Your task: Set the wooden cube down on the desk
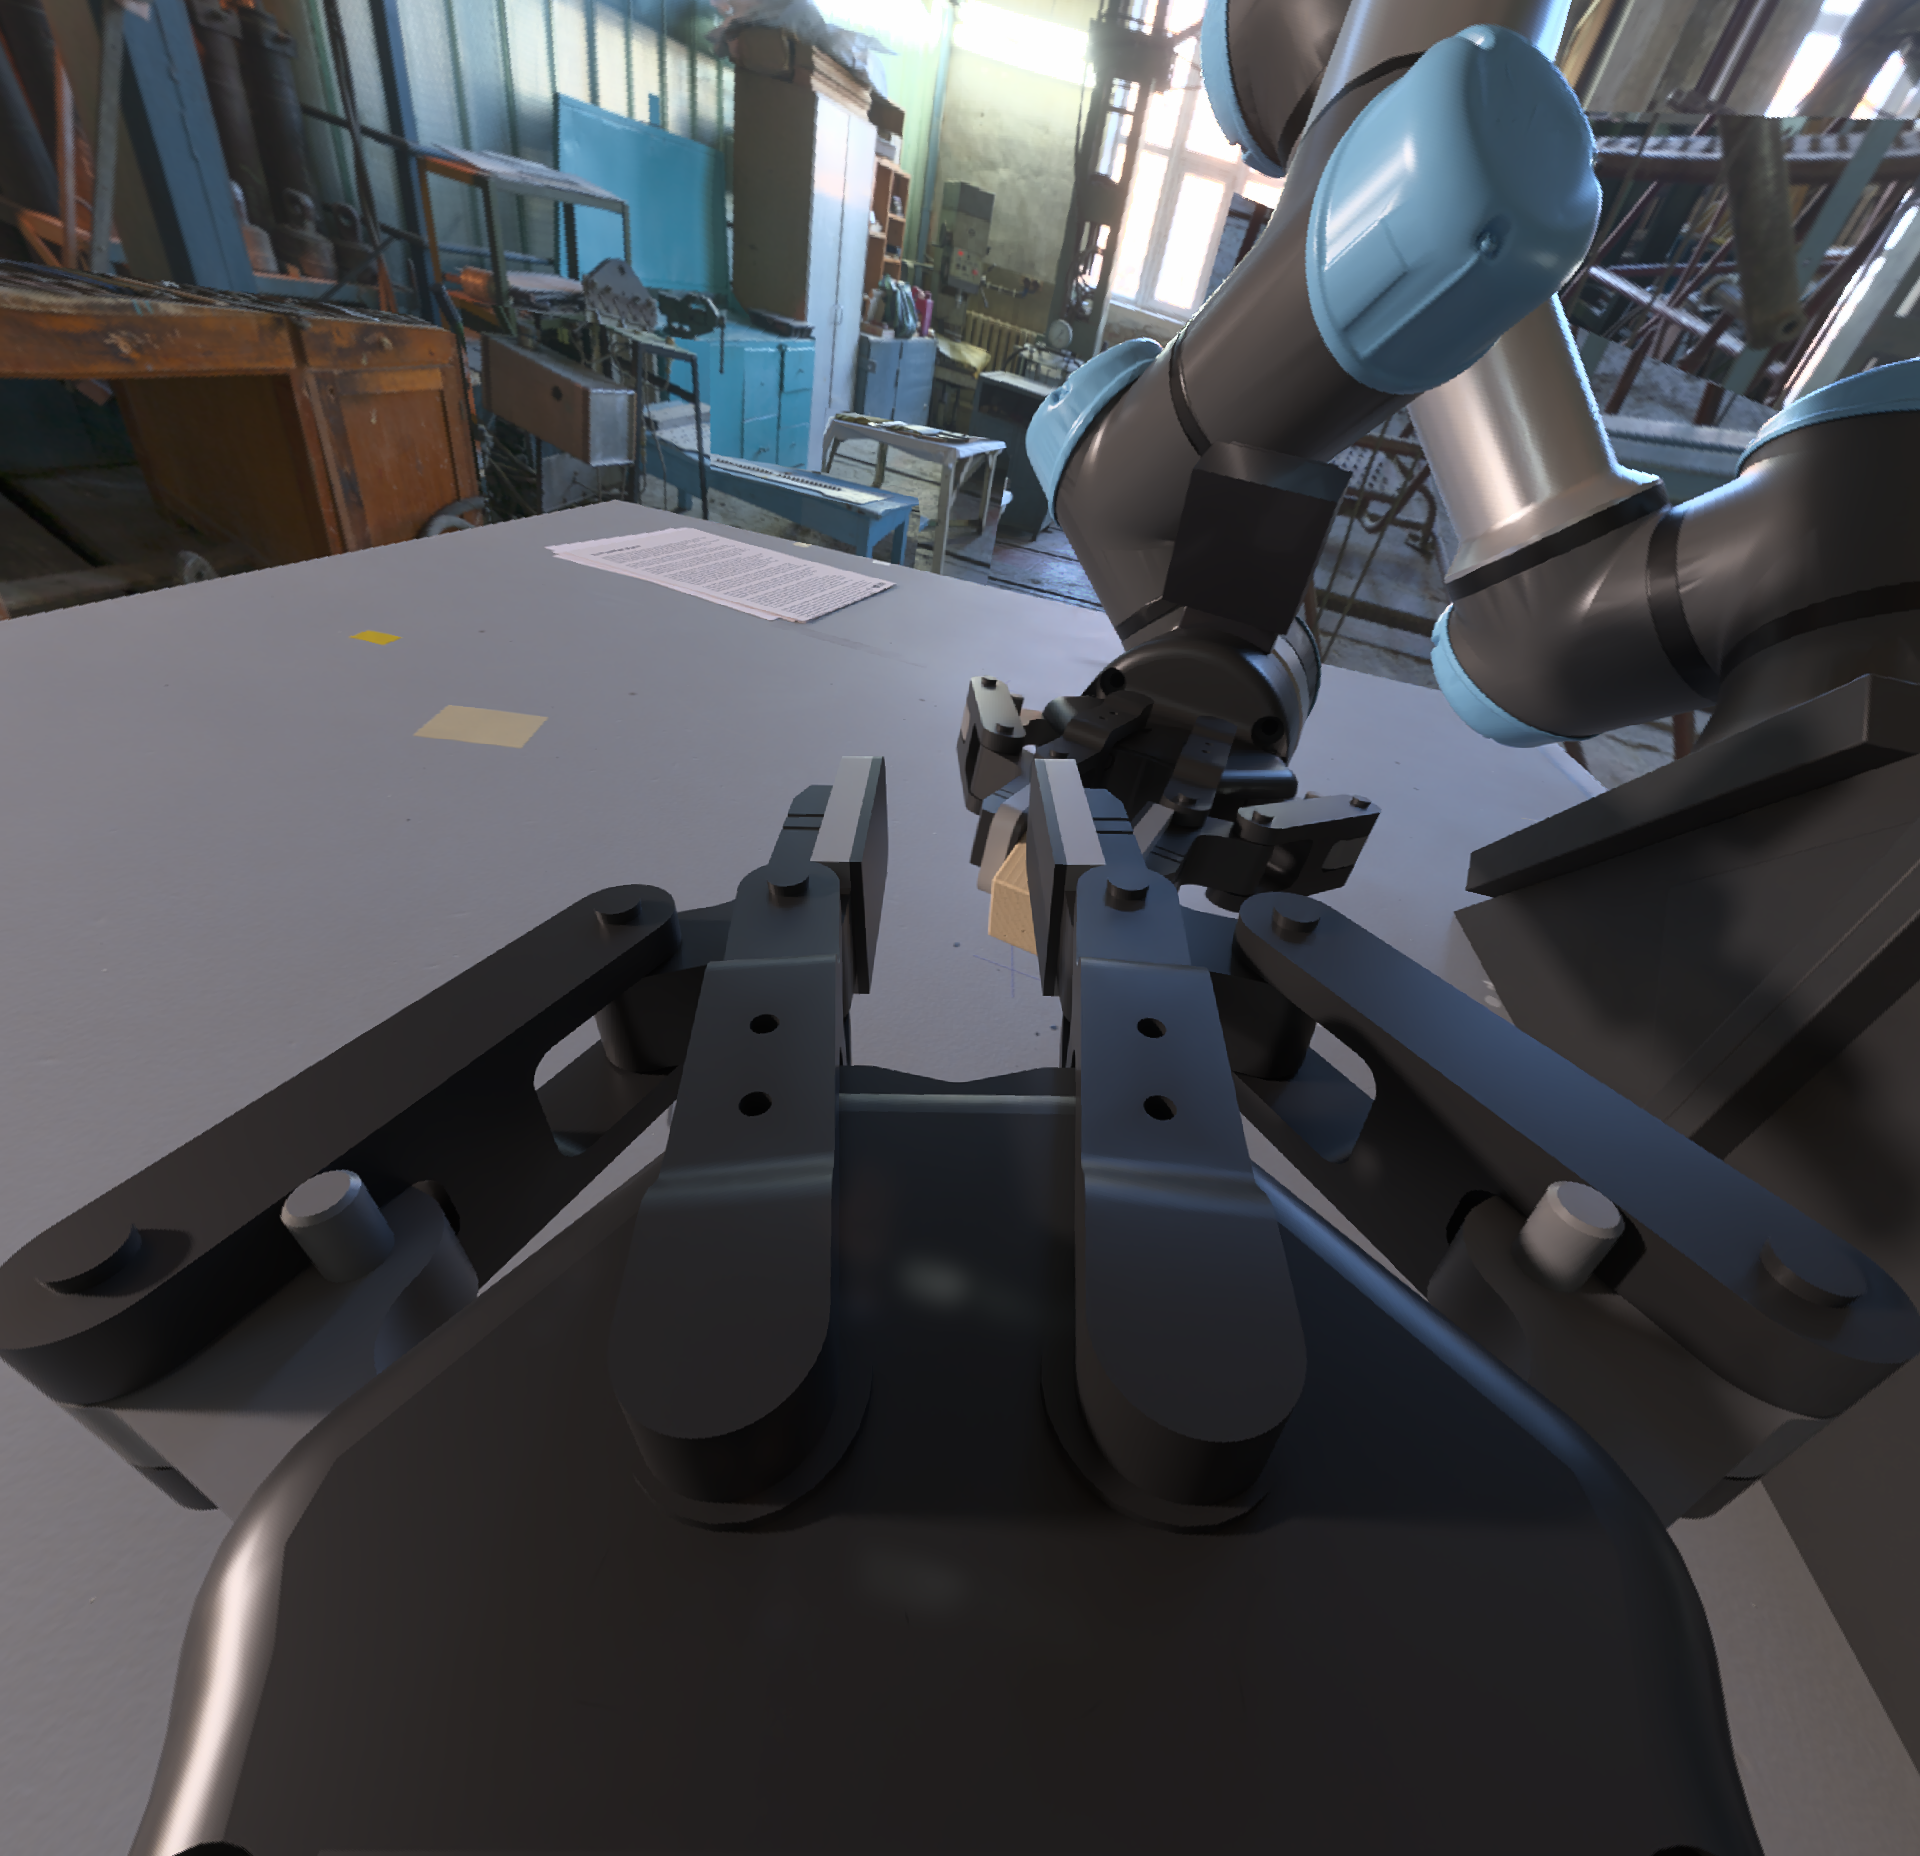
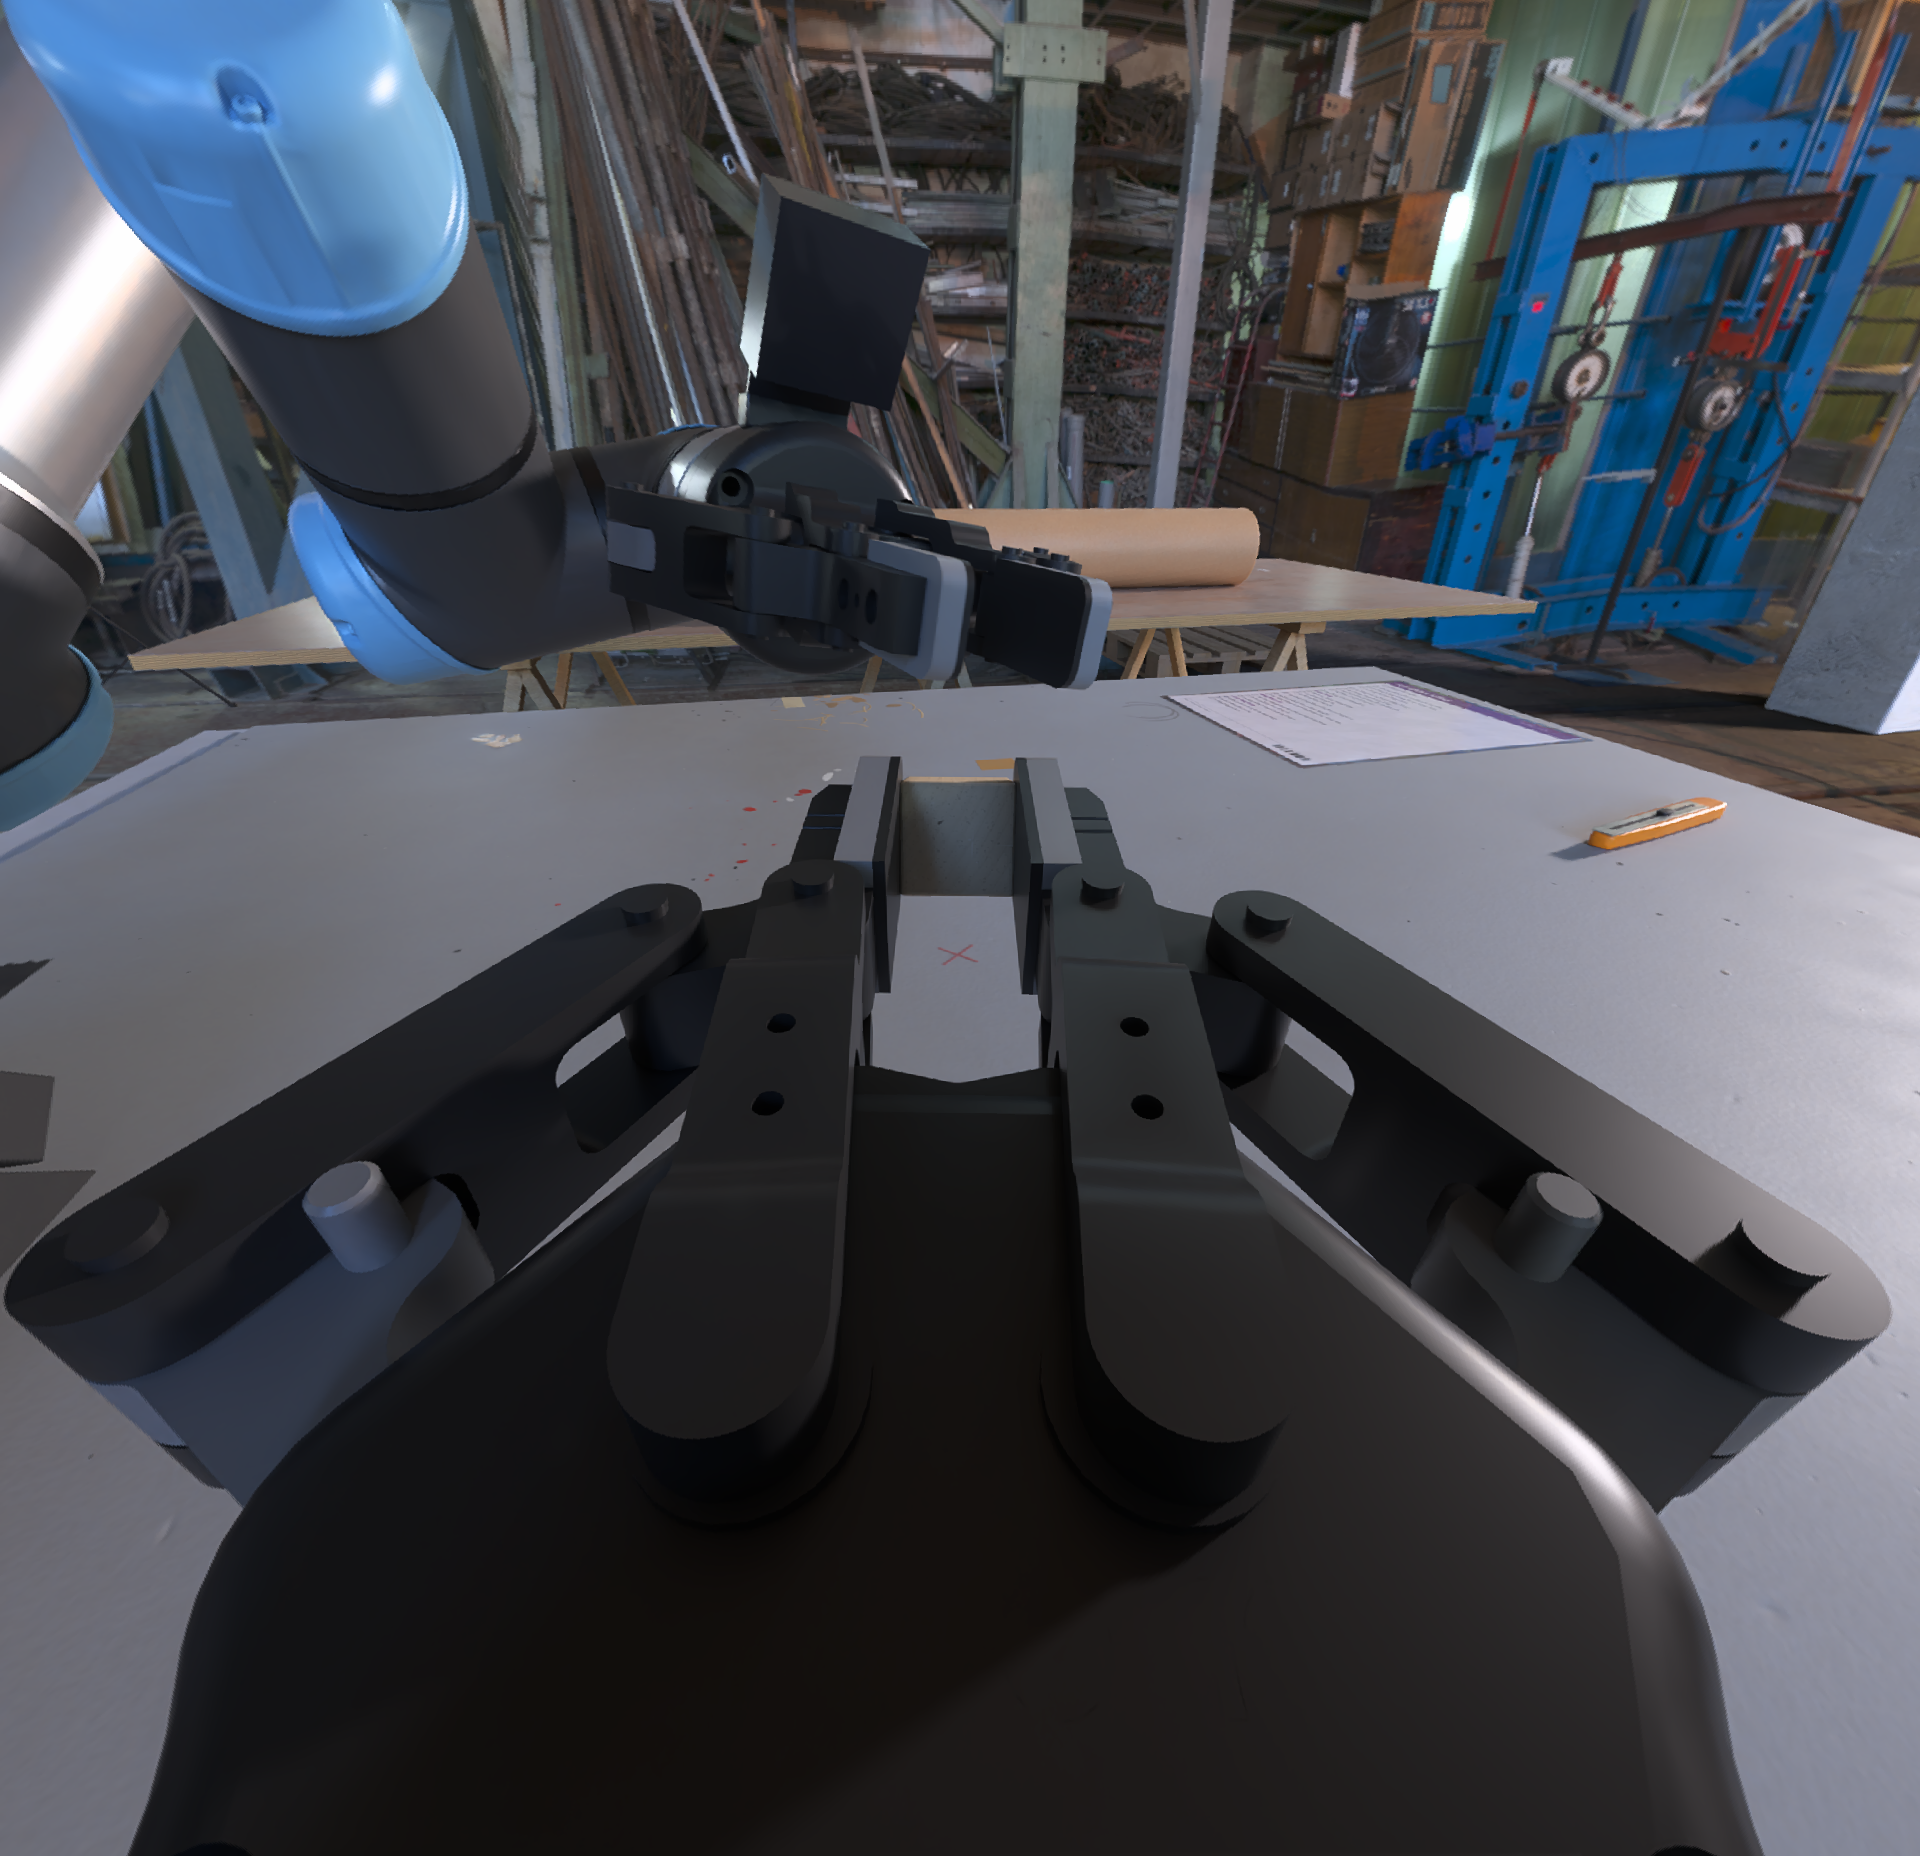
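Here, the right gripper clamps the pale, matte wooden cube between its flat dark pads, held just above the smooth grey desk over a small red cross. The left gripper hangs beside it, fingers parted with nothing between them, its right finger partly hiding the cube. Printed sheets, an orange utility knife and two yellow squares lie well apart.

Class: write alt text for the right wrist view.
The right gripper holds a wooden cube above a grey desk. The left gripper hovers beyond; a paper sheet and orange knife lie right.
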Motion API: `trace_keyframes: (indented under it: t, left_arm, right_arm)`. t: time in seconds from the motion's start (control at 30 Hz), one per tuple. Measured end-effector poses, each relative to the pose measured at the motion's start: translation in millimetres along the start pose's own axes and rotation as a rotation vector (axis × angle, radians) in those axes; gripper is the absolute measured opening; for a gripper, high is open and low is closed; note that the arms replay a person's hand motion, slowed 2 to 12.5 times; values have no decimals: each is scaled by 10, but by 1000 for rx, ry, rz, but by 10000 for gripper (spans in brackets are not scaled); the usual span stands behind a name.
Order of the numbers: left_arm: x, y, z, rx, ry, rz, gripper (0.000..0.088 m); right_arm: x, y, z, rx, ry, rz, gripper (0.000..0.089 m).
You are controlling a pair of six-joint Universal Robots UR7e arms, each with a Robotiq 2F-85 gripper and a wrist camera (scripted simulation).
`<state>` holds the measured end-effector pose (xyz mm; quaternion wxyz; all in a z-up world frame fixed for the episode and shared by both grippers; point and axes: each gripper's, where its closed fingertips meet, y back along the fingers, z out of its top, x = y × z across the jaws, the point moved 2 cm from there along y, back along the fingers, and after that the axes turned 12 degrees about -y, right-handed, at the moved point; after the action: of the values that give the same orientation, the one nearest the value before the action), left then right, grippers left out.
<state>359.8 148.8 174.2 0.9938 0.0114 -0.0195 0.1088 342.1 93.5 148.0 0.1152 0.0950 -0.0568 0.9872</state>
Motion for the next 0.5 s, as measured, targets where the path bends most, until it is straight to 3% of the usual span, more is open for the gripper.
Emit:
trace_keyframes:
  t: [0.5]
  left_arm:
    - [-159, -104, 10, -2, 1, -45, 299]
  right_arm:
    - [-50, -32, -65, 35, 2, -45, 189]
